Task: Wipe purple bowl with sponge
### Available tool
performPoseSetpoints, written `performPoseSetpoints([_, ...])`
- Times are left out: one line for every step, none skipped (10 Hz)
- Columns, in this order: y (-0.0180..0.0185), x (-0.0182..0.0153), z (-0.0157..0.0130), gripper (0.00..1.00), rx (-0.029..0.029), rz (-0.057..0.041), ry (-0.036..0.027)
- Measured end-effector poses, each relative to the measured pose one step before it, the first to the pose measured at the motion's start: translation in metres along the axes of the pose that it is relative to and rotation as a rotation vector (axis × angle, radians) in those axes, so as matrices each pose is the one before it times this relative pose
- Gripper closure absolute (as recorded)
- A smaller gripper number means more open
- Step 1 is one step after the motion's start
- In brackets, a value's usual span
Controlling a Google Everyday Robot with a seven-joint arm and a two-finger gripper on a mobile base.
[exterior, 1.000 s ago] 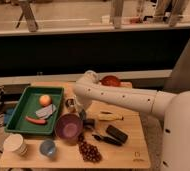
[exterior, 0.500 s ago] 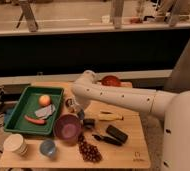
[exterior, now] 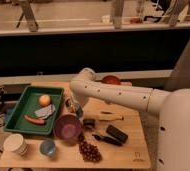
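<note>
The purple bowl [exterior: 67, 128] stands on the wooden table, just right of the green tray's front corner. My gripper [exterior: 74, 108] hangs at the end of the white arm, just above and behind the bowl's far rim. A small teal-green piece, the sponge [exterior: 68, 103], shows at the gripper beside the tray's right edge. I cannot tell whether it is held or lying on the table. The arm reaches in from the right and bends down at its elbow [exterior: 86, 80].
A green tray [exterior: 18, 107] at the left holds an orange fruit [exterior: 45, 100], a grey flat piece [exterior: 45, 111] and a red item [exterior: 34, 119]. A white cup [exterior: 15, 145], blue cup [exterior: 48, 147], grapes [exterior: 88, 149], black block [exterior: 117, 134] and orange-brown bowl [exterior: 111, 80] surround the bowl.
</note>
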State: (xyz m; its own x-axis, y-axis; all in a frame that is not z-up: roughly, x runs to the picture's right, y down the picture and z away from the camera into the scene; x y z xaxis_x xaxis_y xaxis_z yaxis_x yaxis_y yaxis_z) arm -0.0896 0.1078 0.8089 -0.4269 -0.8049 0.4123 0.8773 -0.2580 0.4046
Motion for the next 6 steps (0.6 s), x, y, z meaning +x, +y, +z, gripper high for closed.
performPoseSetpoints([-0.00256, -0.00027, -0.00508, 1.0, 0.01809, -0.01623, -0.003])
performPoseSetpoints([-0.00275, 0.00351, -0.00768, 1.0, 0.02291, -0.01935, -0.00262])
performPoseSetpoints([-0.00902, 0.00124, -0.00499, 1.0, 0.03016, -0.01911, -0.0027])
performPoseSetpoints([-0.00548, -0.00527, -0.00489, 1.0, 0.01687, -0.00852, -0.00004])
performPoseSetpoints([-0.00582, -0.00727, -0.0062, 1.0, 0.01368, -0.00475, 0.00152])
performPoseSetpoints([-0.00818, -0.00848, -0.00424, 1.0, 0.01339, -0.00835, -0.00519])
